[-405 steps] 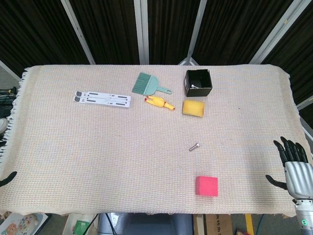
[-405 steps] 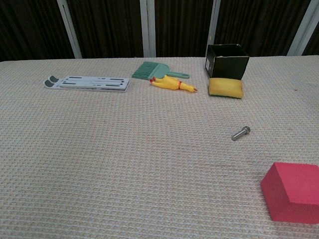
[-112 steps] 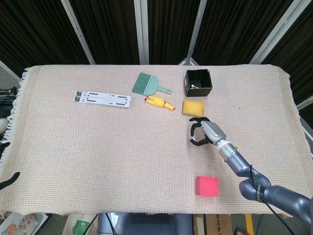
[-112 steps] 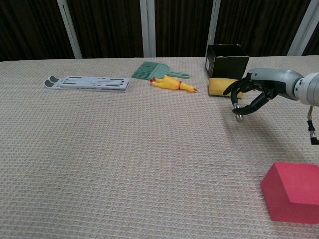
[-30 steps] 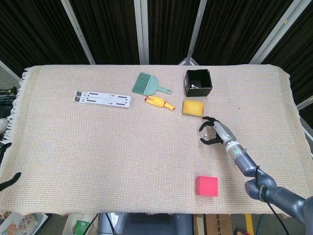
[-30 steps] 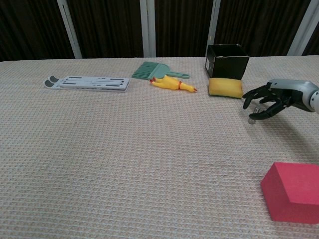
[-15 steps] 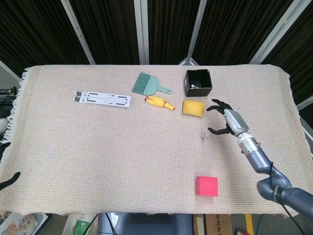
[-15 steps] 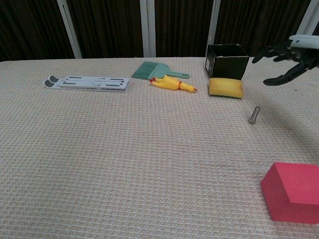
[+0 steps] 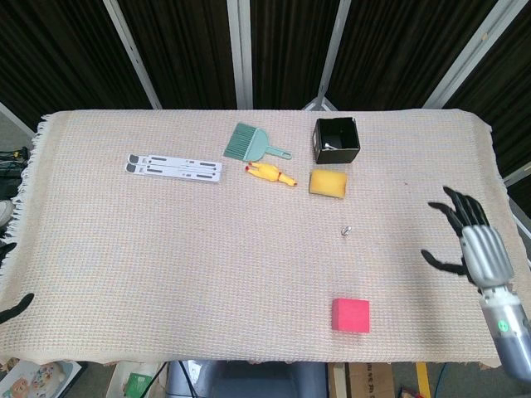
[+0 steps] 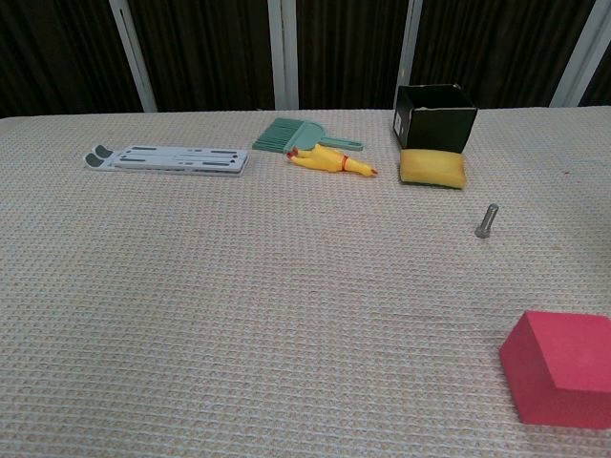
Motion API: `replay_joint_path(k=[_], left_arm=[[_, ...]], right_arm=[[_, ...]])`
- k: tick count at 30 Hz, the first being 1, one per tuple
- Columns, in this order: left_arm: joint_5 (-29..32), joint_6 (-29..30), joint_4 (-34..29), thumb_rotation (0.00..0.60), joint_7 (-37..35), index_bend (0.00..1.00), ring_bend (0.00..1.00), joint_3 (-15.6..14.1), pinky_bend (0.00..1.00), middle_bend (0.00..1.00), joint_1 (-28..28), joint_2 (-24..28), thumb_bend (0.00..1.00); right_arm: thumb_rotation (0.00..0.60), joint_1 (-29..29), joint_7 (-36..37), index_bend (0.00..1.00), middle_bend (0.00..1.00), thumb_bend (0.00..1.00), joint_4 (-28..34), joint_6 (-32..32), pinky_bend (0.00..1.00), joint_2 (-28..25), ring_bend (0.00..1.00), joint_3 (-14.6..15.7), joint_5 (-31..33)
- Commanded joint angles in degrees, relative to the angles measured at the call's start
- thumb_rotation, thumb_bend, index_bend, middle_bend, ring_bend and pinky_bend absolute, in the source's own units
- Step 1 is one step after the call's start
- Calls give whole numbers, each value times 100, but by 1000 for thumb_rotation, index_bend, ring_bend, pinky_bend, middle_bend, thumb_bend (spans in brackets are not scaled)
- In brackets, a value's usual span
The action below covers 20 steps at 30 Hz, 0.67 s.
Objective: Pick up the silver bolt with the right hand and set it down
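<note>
The silver bolt (image 9: 347, 230) stands alone on the woven cloth, right of centre, below the yellow sponge; the chest view shows the bolt (image 10: 487, 220) standing upright on its head. My right hand (image 9: 474, 245) hovers at the table's right edge, far to the right of the bolt, fingers spread and holding nothing. It does not show in the chest view. Of my left hand (image 9: 12, 305) only dark fingertips show at the lower left corner, apart from each other and empty.
A red block (image 9: 351, 315) (image 10: 563, 380) sits near the front edge below the bolt. Behind the bolt are a yellow sponge (image 9: 328, 183), a black box (image 9: 336, 140), a rubber chicken (image 9: 270, 173), a green dustpan (image 9: 249, 143) and a white folding stand (image 9: 174, 167).
My right hand has pulled back from beside the bolt to the table's right edge and left the chest view. The bolt stays where it stood half a second ago.
</note>
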State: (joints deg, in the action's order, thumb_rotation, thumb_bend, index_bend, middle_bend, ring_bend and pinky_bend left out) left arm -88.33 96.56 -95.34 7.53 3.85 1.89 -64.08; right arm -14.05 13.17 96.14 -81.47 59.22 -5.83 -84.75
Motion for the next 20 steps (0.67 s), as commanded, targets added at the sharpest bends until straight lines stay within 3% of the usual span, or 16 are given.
replay_joint_path(k=[1,3,10,20], left_arm=[[4,24,-1,600,-46,193,33,-21,72,26,38,42,204],[130,-43,-72,600,-142,194,33,-36,48,21,74,133,203],[342,-140,-169,600,-488,194,12,15,36,3,103,347,199],[498,-266,-210,600,-623,195,0,33,36,0,104,455,198]], right_arm=[[600,951,-1366,179,56,210,433,-1018,0,293,0,721,-758],[600,956,-2037,154,53,192,421,-916,0,444,0,743,-777],[600,907,-2938,125,31,181,374,-459,0,432,0,751,-457],[600,949,-2623,125,29,179,168,-652,0,340,0,517,-351]])
